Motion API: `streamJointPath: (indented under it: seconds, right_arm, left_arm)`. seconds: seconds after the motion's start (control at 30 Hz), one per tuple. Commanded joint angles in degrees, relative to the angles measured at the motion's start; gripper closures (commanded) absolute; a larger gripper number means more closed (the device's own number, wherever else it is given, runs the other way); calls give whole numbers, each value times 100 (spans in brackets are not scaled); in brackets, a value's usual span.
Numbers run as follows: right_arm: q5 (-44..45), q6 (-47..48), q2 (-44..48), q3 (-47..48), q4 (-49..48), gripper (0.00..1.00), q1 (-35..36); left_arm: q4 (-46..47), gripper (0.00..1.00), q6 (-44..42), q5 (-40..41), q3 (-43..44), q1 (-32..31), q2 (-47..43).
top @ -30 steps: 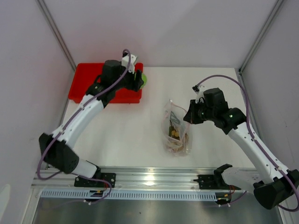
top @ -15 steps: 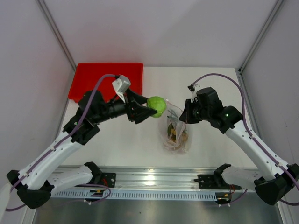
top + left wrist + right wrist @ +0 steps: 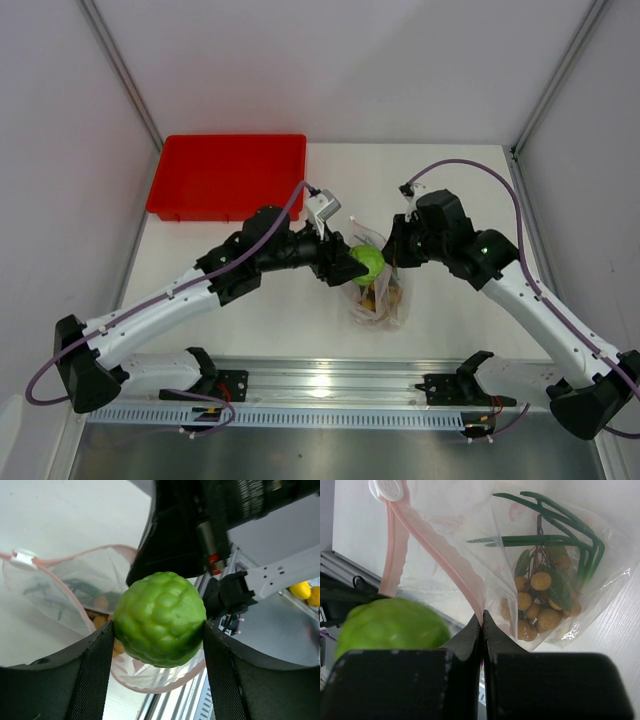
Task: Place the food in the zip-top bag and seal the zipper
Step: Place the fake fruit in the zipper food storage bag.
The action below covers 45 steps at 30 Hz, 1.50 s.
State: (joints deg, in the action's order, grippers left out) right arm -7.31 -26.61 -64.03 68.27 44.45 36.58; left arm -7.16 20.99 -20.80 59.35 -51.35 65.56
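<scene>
jaws on left gripping green fruit (image 3: 160, 617), jaws on right pinching zipper (image 3: 445, 560)

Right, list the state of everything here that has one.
green fruit, held at the bag's mouth, not yet inside
left gripper, shut on the green fruit
bag, mouth open
zipper, unsealed
right gripper, shut on the bag's rim
brown fruits, inside the bag
leaves, inside the bag
</scene>
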Motion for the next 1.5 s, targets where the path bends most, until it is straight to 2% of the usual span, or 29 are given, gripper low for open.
streamJointPath:
  seconds: [0.0,0.07,0.1,0.17,0.23,0.47,0.53,0.63,0.97,1.13,1.33,1.47]
  right_arm:
    - [98,-81,154,248,-112,100,16]
    - [107,-72,172,257,-94,100,-1]
    - [116,-64,172,257,-94,100,-10]
    - [107,-37,180,248,-85,100,-28]
    - [90,-20,189,248,-68,100,-54]
    - [2,-11,233,327,-33,100,-142]
    - [-42,-89,242,354,-32,100,-160]
    - [-165,-273,251,441,-76,100,-169]
    - [-323,-1117,181,521,-393,100,-213]
    - [-289,-1285,145,538,-481,100,-213]
    - [-166,-1618,75,494,-577,100,-213]
    - [282,-1891,-22,477,-612,100,-160]
  left_arm:
    - [-258,89,19,550,208,-146,158]
    - [-382,68,-25,682,199,-182,150]
    - [-418,44,-86,839,156,-217,98]
    - [-392,15,-183,1155,68,-235,-147]
    - [-479,2,-297,1393,50,-235,-271]
    - [-822,1,-570,2044,243,-279,-781]
    - [-927,0,-526,2508,182,-287,-904]
    - [-1164,0,-438,2826,164,-288,-774]
    - [-515,1,-236,1449,67,-279,-176]
    - [-919,1,44,1430,507,-288,246]
    - [-656,0,501,894,525,-288,492]
    - [-296,1,704,612,499,-314,555]
